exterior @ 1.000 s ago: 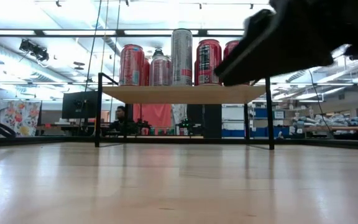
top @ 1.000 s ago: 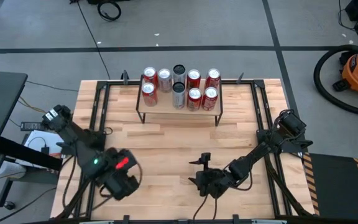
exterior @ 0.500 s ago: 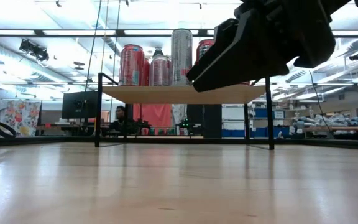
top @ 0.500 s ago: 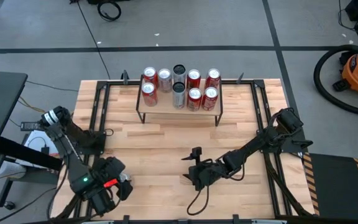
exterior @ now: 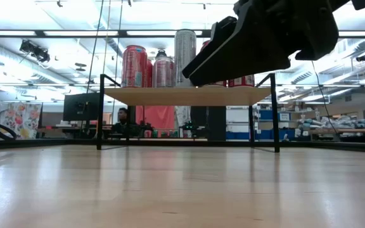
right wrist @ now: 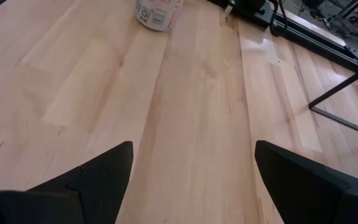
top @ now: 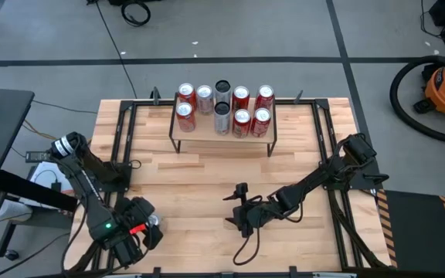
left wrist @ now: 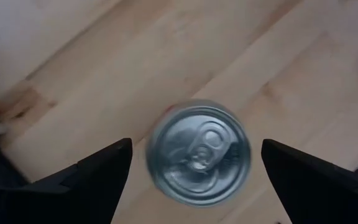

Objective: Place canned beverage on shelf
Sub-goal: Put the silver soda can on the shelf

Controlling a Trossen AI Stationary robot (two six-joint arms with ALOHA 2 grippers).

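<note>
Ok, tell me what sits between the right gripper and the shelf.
Nothing: the high view shows only bare table between the open right gripper and the shelf.

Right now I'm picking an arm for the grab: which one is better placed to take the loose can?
Left. The left gripper hangs straight above the can, fingers open on either side of it. The right gripper is open too, but sits mid-table, with the can only far off at its view's edge.
</note>
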